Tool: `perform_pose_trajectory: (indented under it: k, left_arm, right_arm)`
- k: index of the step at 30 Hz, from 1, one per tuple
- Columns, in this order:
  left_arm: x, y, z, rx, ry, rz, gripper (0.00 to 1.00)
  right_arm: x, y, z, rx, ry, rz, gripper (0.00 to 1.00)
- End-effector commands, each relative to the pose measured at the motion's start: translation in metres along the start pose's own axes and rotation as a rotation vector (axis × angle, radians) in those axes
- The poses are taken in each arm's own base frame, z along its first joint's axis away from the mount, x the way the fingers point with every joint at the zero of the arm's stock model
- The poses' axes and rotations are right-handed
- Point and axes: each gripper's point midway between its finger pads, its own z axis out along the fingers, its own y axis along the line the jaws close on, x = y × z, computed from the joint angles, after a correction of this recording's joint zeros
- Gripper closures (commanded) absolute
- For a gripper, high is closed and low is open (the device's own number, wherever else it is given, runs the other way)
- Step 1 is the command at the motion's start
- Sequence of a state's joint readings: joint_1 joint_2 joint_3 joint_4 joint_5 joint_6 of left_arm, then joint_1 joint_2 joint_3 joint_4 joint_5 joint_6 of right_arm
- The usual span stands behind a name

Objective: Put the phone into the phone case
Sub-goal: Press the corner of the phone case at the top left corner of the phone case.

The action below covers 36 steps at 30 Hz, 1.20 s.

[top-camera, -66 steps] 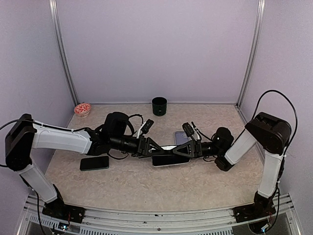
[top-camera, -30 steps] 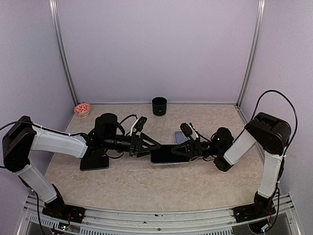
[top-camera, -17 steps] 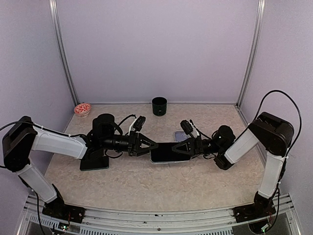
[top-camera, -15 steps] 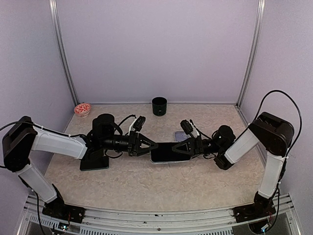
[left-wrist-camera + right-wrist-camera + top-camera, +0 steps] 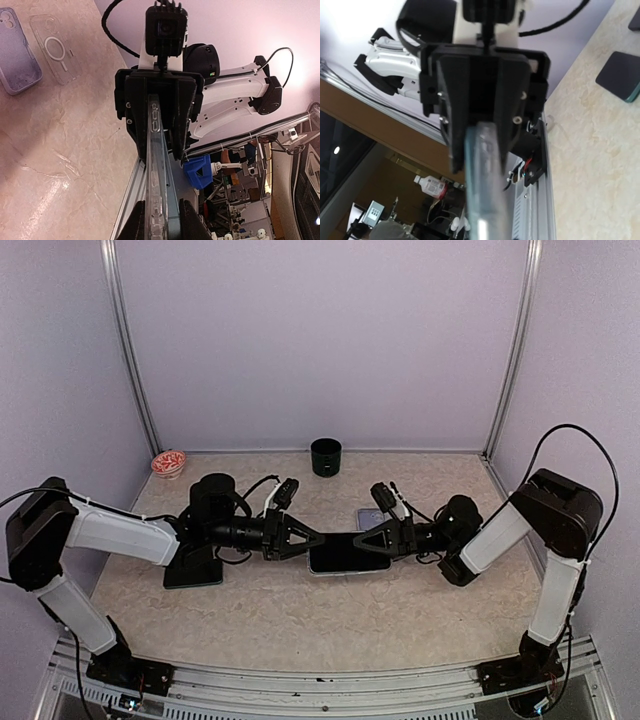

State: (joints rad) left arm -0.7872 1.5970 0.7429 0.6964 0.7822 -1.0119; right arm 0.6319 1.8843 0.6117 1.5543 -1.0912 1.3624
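Note:
A dark phone [image 5: 345, 552] with a clear phone case along its edge hangs level above the table, between my two grippers. My left gripper [image 5: 312, 540] is shut on its left end. In the left wrist view both fingers press the phone's edge [image 5: 159, 200]. My right gripper [image 5: 364, 539] sits around the right end. Seen head-on in the left wrist view, the right gripper [image 5: 157, 107] straddles the phone, but I cannot see whether it presses. The right wrist view shows the blurred phone edge [image 5: 485, 200], not its own fingers.
Partly under my left arm, a second black phone [image 5: 193, 570] lies on the table. A purple case [image 5: 17, 50] and a clear case [image 5: 52, 47] lie beyond the held phone. At the back stand a dark cup [image 5: 325, 456] and a small bowl [image 5: 168, 462].
My left gripper's jaws have closed onto the phone's left end. The phone and the right arm have barely shifted.

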Motion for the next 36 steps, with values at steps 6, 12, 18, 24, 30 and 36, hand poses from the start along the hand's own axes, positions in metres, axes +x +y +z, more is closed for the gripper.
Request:
perform_pose_trajectory:
  k: [6, 12, 18, 24, 30, 36]
  left_arm:
    - [-0.018, 0.005, 0.0, -0.108, -0.05, 0.087, 1.0]
    - [-0.028, 0.015, -0.007, -0.227, -0.106, 0.104, 1.0]
    - [-0.035, 0.026, -0.011, -0.362, -0.134, 0.11, 1.0]
    - [-0.04, 0.035, -0.018, -0.466, -0.165, 0.116, 1.0]
    - [-0.039, 0.026, -0.017, -0.423, -0.167, 0.139, 1.0]
    - [-0.036, 0.016, -0.016, -0.343, -0.163, 0.138, 0.85]
  right_arm:
    - [-0.01, 0.027, -0.001, -0.029, -0.001, -0.204, 0.58]
    - [-0.008, 0.031, -0.001, -0.027, 0.024, -0.211, 0.57]
    - [-0.004, 0.032, 0.002, -0.025, 0.043, -0.215, 0.68]
    - [-0.003, 0.034, 0.004, -0.032, 0.052, -0.222, 0.79]
    - [-0.003, 0.036, 0.004, -0.032, 0.053, -0.227, 0.89]
    - [-0.003, 0.04, 0.003, -0.037, 0.053, -0.238, 0.98]
